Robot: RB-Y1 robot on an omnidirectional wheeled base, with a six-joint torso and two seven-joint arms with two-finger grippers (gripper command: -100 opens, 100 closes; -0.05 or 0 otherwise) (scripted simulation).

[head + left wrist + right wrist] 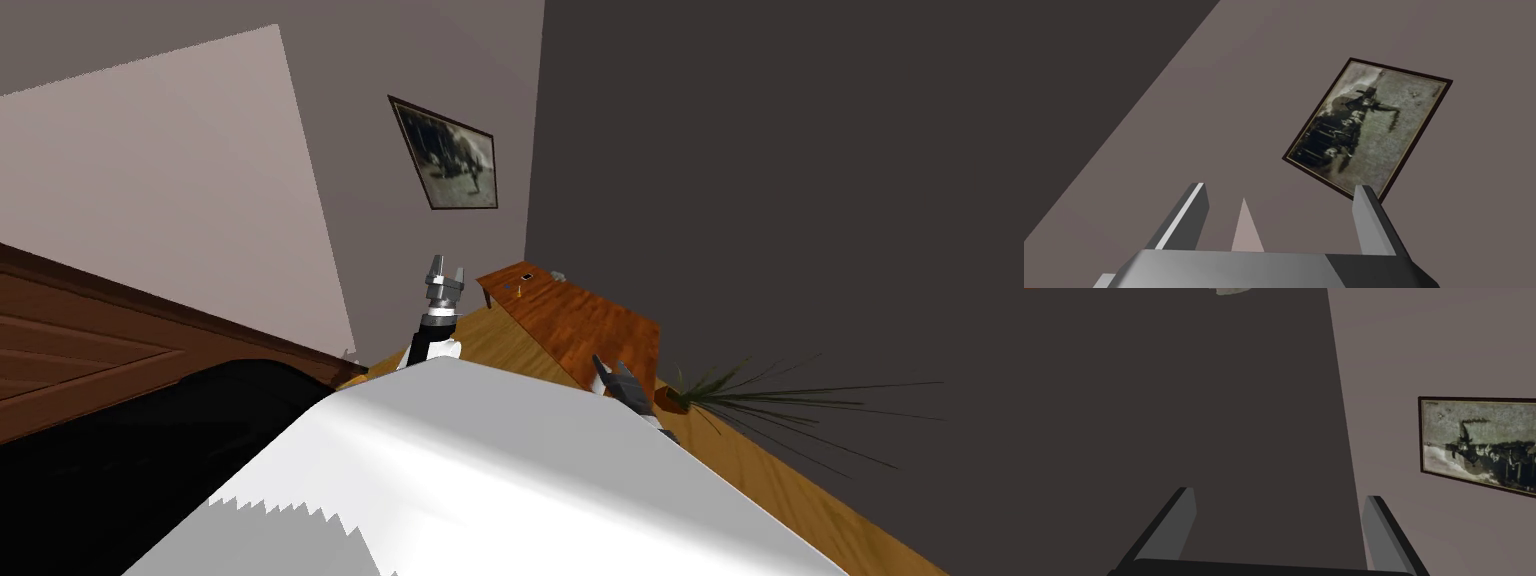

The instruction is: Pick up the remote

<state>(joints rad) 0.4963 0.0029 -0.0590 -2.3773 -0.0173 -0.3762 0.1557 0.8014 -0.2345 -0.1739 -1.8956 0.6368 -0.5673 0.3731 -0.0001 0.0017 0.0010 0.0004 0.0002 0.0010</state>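
Reddish-brown wood made up the long table (590, 325) that stood against the dark wall in the head view, ahead and a little to my right. The remote (526, 276), a small dark slab too small to read further, lay flat near the table's far end. A tiny blue and yellow object (520, 290) lay just beside it, and a pale grey lump (557, 274) sat nearer the wall. The left gripper (447, 272) pointed upward beside the table's far corner, apart from the remote, its two fingers parted with nothing between them. The right gripper (612, 374) showed lower down, against the table's near end. A spiky green plant (770, 400) sat on the wooden floor past that end.

In the left wrist view that gripper's fingers (1369, 220) stood wide apart and held nothing.

In the right wrist view the fingers (1376, 528) were spread just as wide, and they too were empty.
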